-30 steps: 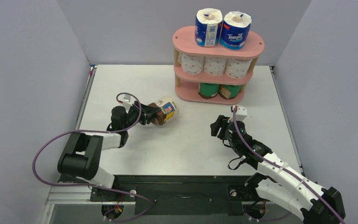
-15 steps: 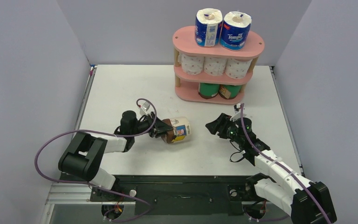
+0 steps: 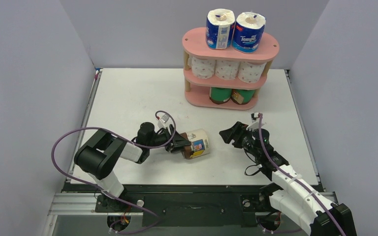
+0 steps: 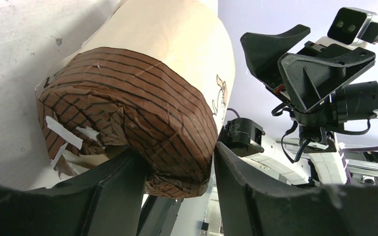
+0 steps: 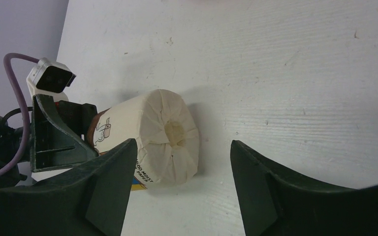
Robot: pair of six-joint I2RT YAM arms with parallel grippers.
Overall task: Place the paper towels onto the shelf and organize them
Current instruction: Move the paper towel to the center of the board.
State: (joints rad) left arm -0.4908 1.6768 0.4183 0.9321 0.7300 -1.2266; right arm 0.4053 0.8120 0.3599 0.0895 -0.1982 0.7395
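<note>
Though set around the torn brown end of the cream-wrapped roll point(image 3: 202, 141), gives no sure sign of a hold: left pincer point(image 3: 182, 145), jaws touching that end's rim on either side, pinching or merely resting impossible to tell. Risks ripping the ragged wrap more if dragged. Lies on its side on the tabletop point(image 3: 138, 93), near the front, between both arms and well apart from the shelf point(image 3: 194, 44); likely to roll away if let loose or nudged. Faces the roll's cream end with right pincer point(image 3: 228, 136) spread wide and empty, not touching; could shove the roll instead of catching it if closed off-centre, or strike the left pincer just beyond. Further back, leaves only the bottom tier's left part free, beside the green-wrapped rolls point(image 3: 231, 95); may knock those or a wooden post point(image 3: 187, 86) on the way in. Hard to make out: depth of that shaded gap, small print on the roll's wrap, whether one left finger sits inside the core. Cut off in the left wrist view: the roll's far end.
</note>
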